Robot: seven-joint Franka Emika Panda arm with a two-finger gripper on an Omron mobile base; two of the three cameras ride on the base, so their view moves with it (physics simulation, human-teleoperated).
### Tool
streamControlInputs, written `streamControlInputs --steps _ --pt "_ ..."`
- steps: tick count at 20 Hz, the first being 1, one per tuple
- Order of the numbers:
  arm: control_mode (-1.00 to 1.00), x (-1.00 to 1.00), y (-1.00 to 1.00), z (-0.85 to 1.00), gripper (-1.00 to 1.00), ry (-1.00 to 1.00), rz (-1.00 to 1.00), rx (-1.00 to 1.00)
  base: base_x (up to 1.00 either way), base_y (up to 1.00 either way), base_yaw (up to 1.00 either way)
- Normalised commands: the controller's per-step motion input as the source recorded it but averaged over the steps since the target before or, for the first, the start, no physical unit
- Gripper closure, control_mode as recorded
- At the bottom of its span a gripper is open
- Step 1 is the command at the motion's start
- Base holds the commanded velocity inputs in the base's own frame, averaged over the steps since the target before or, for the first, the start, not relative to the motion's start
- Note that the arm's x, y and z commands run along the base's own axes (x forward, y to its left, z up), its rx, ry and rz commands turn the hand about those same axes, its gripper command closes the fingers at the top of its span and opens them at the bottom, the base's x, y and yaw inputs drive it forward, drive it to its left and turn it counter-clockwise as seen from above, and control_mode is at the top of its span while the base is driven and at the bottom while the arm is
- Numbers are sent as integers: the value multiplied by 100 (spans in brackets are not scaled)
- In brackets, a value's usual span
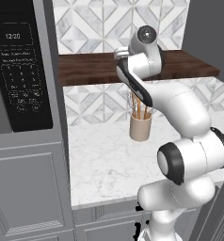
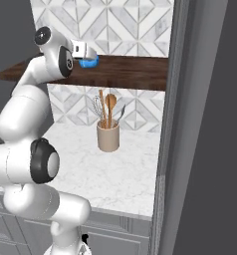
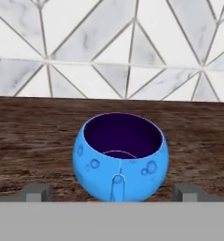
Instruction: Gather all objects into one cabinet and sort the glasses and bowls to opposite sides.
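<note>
Spread as wide as it goes, the claw (image 3: 114, 192) straddles a blue cup (image 3: 120, 157) without pinching it: in the hand view one grey fingertip (image 3: 35, 192) stands off to the cup's left and the other to its right, each with bare wood showing between it and the cup's wall. Whether the pads touch the cup anywhere lower down cannot be told, since the bottom of that view cuts them off.

That cup sits upright between the fingers on a dark wooden shelf (image 3: 29, 141), its dark inside facing up and a small raised handle on the side facing the camera. Behind the claw and the cup rises a tiled wall (image 3: 109, 47) of grey and white triangles.

From the right base view, the hand reaches over the shelf and the cup (image 2: 89, 62) shows only as a blue sliver under the hand. From the left base view the arm's own upper links cover most of the claw.

Below the claw, on the marble counter (image 1: 100, 164), stands a tan utensil holder (image 2: 108, 135) with wooden spoons and a whisk.
</note>
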Motion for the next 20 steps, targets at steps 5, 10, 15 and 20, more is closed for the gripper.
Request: streamControlInputs --steps 5,10,15,20 --pt "-100 4 0 -4 100 0 0 0 0 0 0" --pt "-100 0 0 -9 100 0 0 0 0 0 0" --pt "-100 0 0 -11 100 0 0 0 0 0 0" --pt "-100 -1 0 8 100 -1 0 0 0 0 0"
